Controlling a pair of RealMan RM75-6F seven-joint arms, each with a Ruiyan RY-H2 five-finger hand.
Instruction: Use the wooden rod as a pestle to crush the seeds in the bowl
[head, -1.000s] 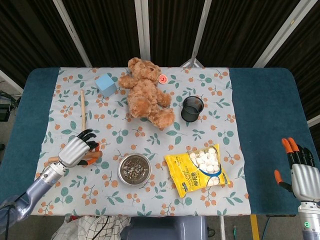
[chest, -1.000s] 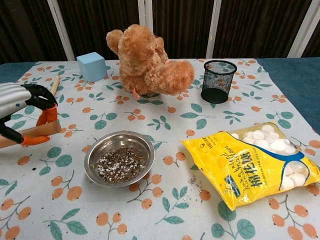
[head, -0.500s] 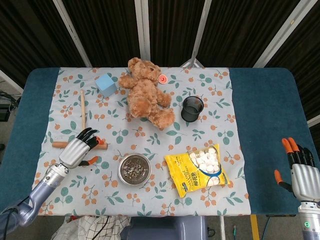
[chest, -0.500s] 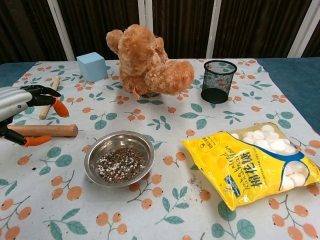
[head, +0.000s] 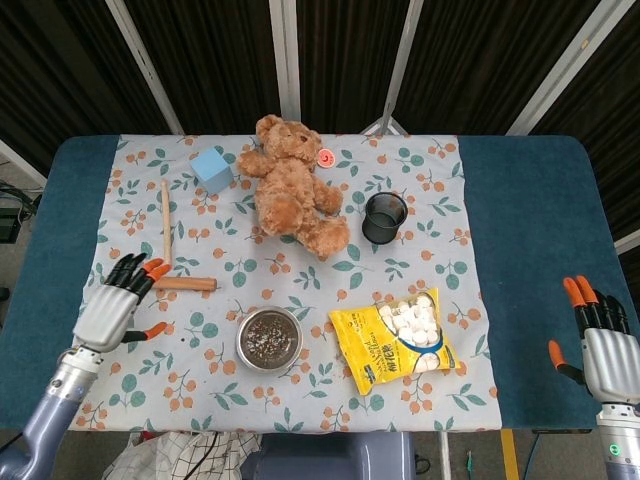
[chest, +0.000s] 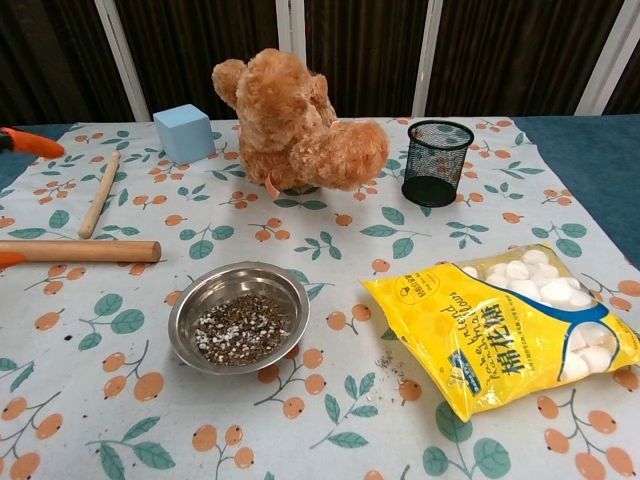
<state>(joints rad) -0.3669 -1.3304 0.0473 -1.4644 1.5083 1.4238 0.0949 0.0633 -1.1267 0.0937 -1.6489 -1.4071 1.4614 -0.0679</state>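
Head view: thick wooden rod (head: 185, 284) lies flat on the floral tablecloth (head: 300, 400) at left centre of the frame, roughly horizontal, up-left of the steel bowl (head: 269, 340) of seeds (head: 268, 337). Left hand (head: 112, 305) is raised near the rod's left end, fingers spread, gripping nothing; fingertips are well above the rod, not touching it. Right hand (head: 600, 345) is at lower right of the frame above the bare blue table (head: 545, 230), fingers apart, empty. Chest view shows the rod (chest: 80, 251) at left edge, above-left of the bowl (chest: 238, 316), with only orange fingertips poking in at the frame border. A thinner stick (head: 166, 220) lies above it, near the blue block (head: 212, 170); easy to confuse, the thick one looks the better pestle. Handling guess: rod is rigid, light, smooth round wood, likely to roll on the cloth and slip in hard fingers, so wrap around it near one end, leaving a long working end. Bowl is light metal, may skate or tip when pressed; seeds are loose and could scatter. Teddy bear (head: 292, 186), mesh cup (head: 385, 217) and marshmallow bag (head: 404, 337) stay out of the way.
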